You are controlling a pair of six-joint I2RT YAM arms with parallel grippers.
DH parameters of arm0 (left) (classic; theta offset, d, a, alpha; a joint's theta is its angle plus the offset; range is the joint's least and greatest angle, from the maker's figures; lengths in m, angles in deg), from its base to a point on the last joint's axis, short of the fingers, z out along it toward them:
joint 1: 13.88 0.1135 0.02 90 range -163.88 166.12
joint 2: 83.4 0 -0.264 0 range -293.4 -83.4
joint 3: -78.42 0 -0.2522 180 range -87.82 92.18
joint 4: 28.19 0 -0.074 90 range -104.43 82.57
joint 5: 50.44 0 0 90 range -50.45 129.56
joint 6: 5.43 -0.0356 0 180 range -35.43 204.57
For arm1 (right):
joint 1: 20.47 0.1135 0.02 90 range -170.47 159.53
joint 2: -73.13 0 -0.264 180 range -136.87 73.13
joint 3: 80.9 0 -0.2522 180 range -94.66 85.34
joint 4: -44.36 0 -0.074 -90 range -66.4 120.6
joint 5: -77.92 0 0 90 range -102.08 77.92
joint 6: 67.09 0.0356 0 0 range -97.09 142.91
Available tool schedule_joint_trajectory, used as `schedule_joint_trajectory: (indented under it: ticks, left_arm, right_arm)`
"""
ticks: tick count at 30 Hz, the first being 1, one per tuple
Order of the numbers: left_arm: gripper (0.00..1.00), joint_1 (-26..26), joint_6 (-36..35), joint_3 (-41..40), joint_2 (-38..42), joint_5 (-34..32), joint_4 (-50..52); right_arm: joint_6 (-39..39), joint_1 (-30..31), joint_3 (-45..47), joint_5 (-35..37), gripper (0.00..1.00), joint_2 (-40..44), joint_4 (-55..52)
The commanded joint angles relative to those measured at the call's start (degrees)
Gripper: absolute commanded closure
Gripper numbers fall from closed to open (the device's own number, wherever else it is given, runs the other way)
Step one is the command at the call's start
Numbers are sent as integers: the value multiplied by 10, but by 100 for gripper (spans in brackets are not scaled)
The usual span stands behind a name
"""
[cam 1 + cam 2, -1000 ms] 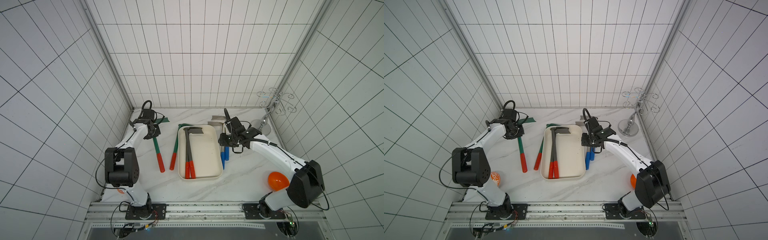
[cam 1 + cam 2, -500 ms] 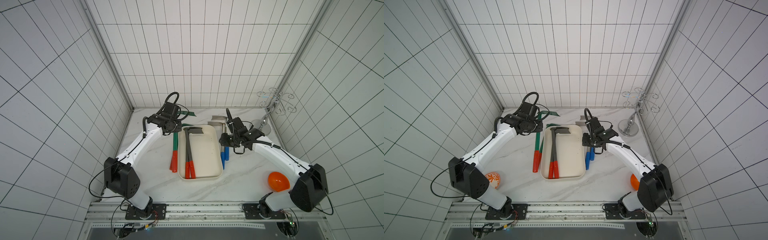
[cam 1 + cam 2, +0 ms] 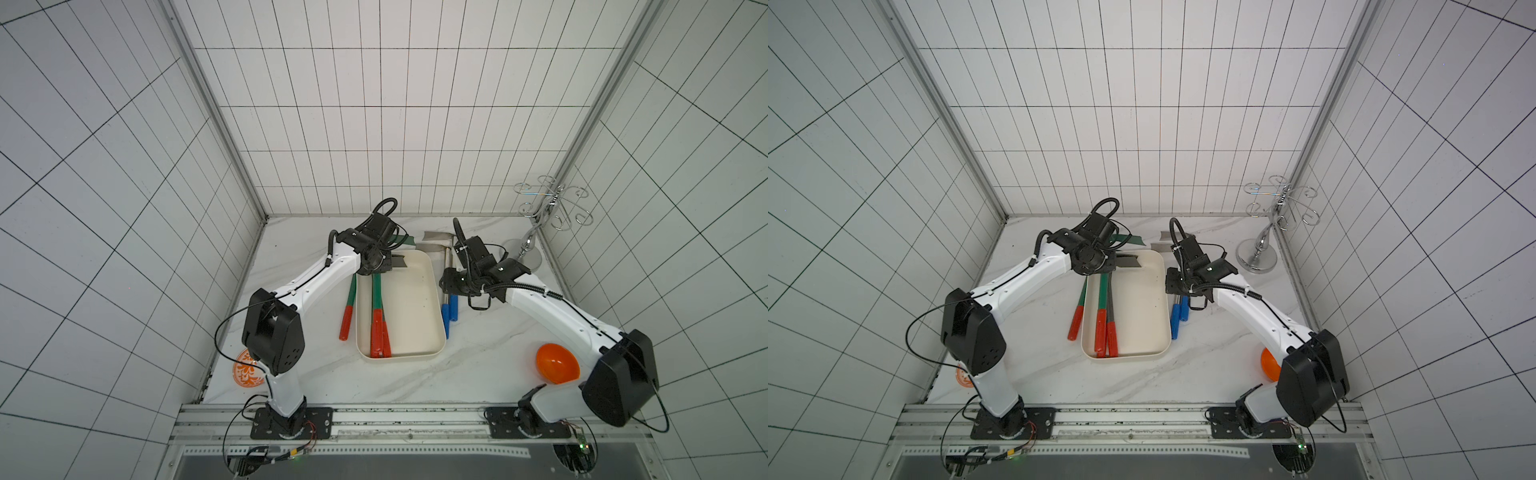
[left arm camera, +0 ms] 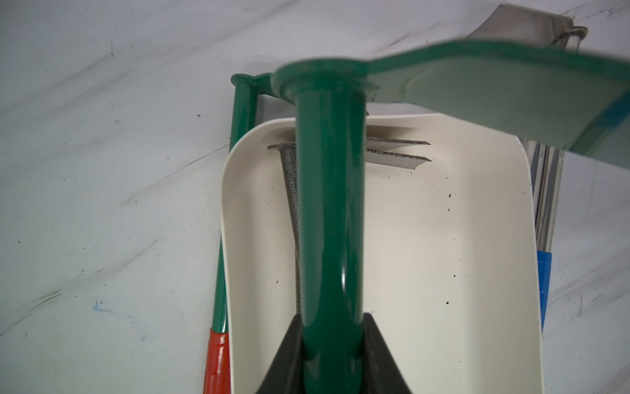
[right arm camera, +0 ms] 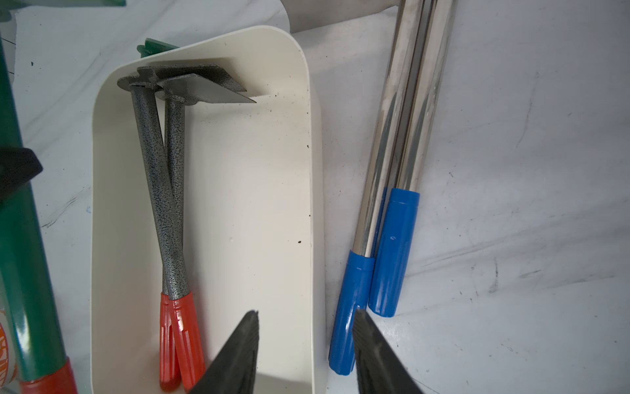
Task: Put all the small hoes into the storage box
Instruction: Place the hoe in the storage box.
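Left wrist view has the left gripper (image 4: 332, 320) clamped narrow around the shaft of the small green metal hoe with a red plastic grip (image 4: 329, 204), which hangs over the shallow cream-white plastic storage box (image 4: 460, 256), not yet down. Rigid and probably head-heavy, its glossy paint looks slippery, so a hold on the shaft nearer the blade seems right. The right gripper (image 5: 305, 312) stands partly spread and empty near two chrome hoes with blue handles (image 5: 392, 252).
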Motion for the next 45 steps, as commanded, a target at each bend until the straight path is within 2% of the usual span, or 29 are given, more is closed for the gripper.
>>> schedule_joint_trajectory:
  ticks: [1,18,45]
  left_arm:
    - [100,-7,40,29,-12,-19,-26]
    - [100,-8,65,24,-73,-13,-46]
    - [100,-14,86,32,-103,-24,-20]
  right_arm:
    - [5,-5,30,11,54,13,-2]
    - [-1,-9,33,10,54,4,-2]
    - [-4,-15,57,4,54,9,8]
